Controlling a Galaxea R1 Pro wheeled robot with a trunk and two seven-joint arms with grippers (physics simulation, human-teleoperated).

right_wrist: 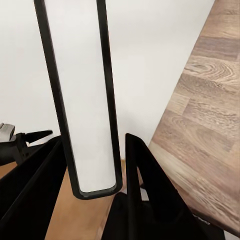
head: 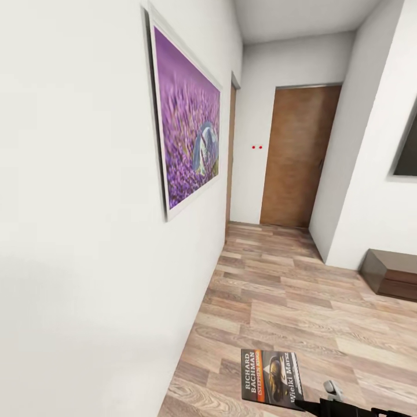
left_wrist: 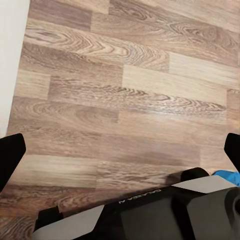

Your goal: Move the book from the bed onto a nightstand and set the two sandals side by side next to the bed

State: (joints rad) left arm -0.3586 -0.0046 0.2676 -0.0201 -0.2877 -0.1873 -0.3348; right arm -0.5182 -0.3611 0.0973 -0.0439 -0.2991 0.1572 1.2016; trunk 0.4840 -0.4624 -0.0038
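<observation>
1 book (head: 272, 383) is clamped edge-on between the right gripper's (right_wrist: 95, 170) fingers above the wood-plank floor (left_wrist: 125, 90), while the left gripper (left_wrist: 120, 150) is spread wide, holding nothing.

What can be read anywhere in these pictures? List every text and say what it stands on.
"RICHARD BACHMAN", white letters on the book cover, in the head view.
"Wielki Marsz", pale letters along the same cover's other edge.
A line in brackets on the book's orange band: too small to read.
"GALAXEA", grey letters seen upside down on the robot's dark housing, in the left wrist view.
The purple picture on the wall carries no words.
</observation>
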